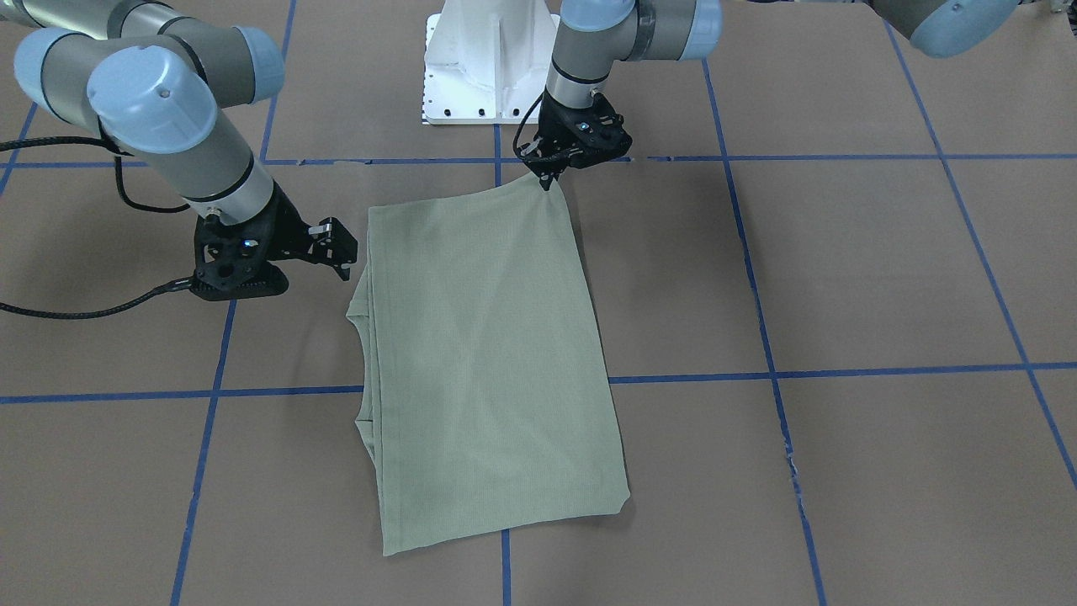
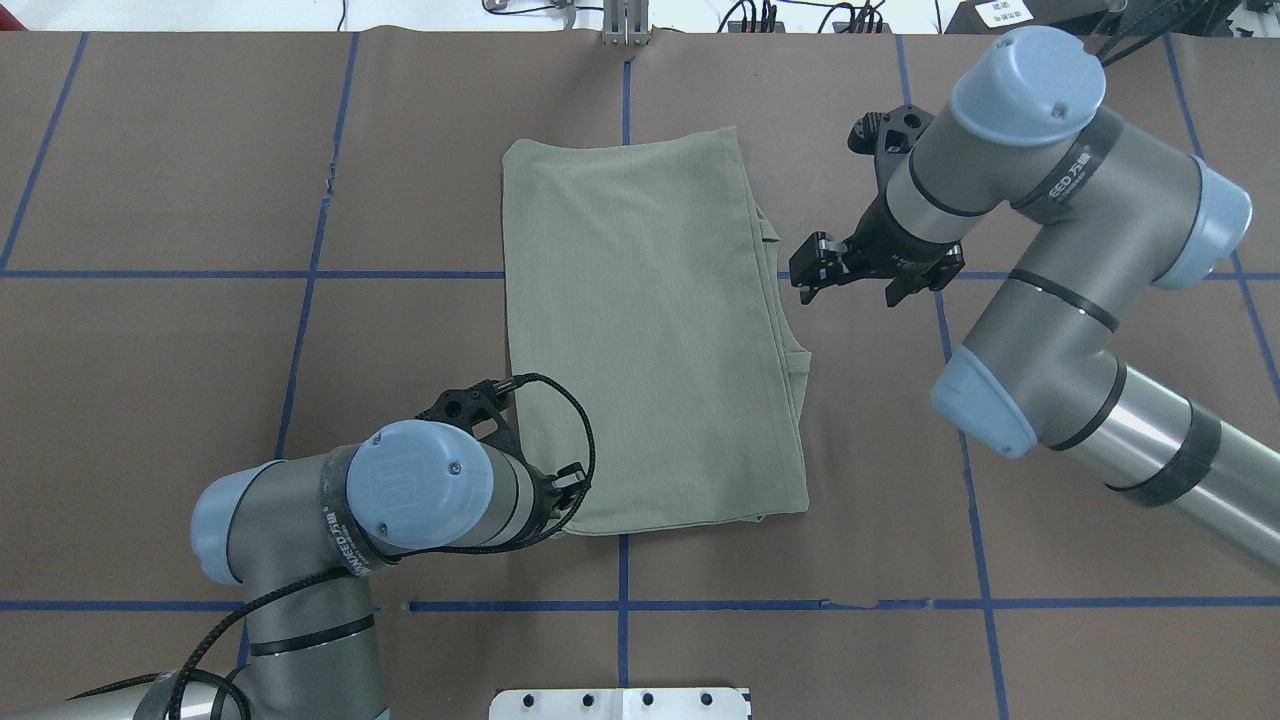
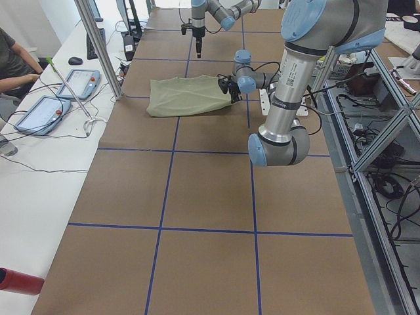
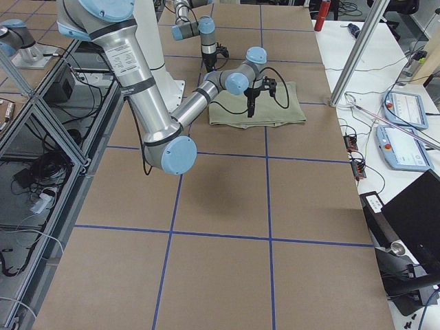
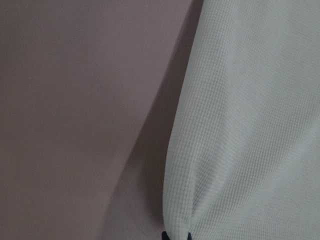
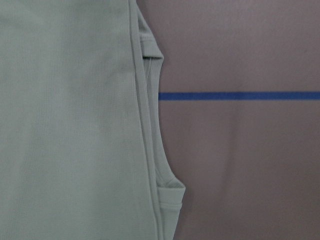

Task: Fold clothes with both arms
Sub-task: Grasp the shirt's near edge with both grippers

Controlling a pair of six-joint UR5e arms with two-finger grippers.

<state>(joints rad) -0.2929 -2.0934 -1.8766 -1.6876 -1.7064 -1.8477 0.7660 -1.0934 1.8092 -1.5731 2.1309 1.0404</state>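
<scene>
One pale sage-green knit shirt (image 1: 488,353) lies folded into a long rectangle at the middle of the brown table (image 1: 883,278). Two silver-grey tubular arms flank it, the left arm (image 1: 580,67) and the right arm (image 1: 210,160), each with one black two-finger gripper. The left gripper (image 1: 549,177) pinches the shirt's corner nearest the robot, lifting it slightly. The right gripper (image 1: 336,244) hovers just beside the shirt's layered edge, fingers parted.
</scene>
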